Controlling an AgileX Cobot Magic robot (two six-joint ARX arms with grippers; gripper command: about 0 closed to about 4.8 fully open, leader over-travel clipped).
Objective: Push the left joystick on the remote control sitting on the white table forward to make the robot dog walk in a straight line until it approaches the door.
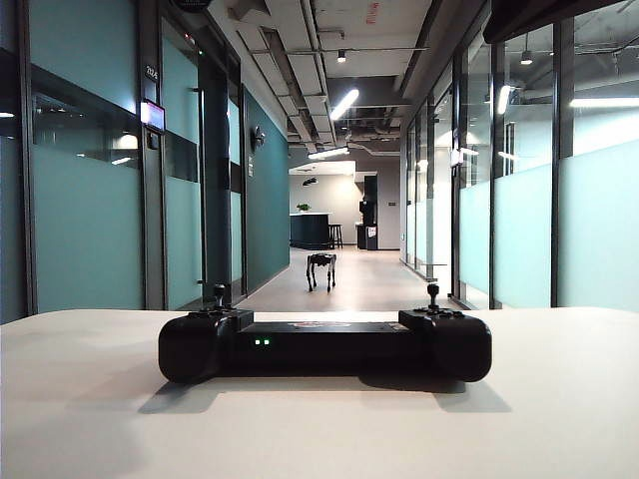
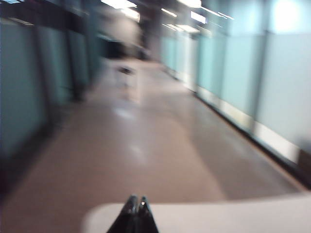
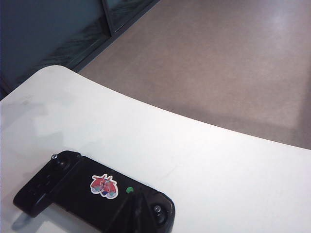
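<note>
**Remote alone on the table, both pincers shut, neither on the stick**

The exterior view shows only the right gripper, a dark shape cut off at the top right corner. The left wrist view is smeared throughout. Only the left gripper [image 2: 136, 201] reads clearly there, its two dark fingers pressed together with no gap and nothing between them. Beyond it lies a strip of the table [image 2: 218, 216], then the corridor floor. A faint dark shape far down the floor may be the dog [image 2: 126, 71], though the blur keeps that unsure. The remote is out of that view, so how far the left gripper is from it cannot be told.

In the right wrist view the right gripper [image 3: 136, 208] is a dark wedge cut off by the picture's edge. It merges with the black remote [image 3: 73, 187], so its outline is hard to trace. It is closed and grips nothing, and it does not touch the remote.

The remote lies flat near the middle of the table, two green lights [image 1: 262, 341] on its front edge. The left joystick [image 1: 221, 292] stands upright on the lit half, with nothing touching it. The dog stands well down the corridor, beyond the table.
</note>
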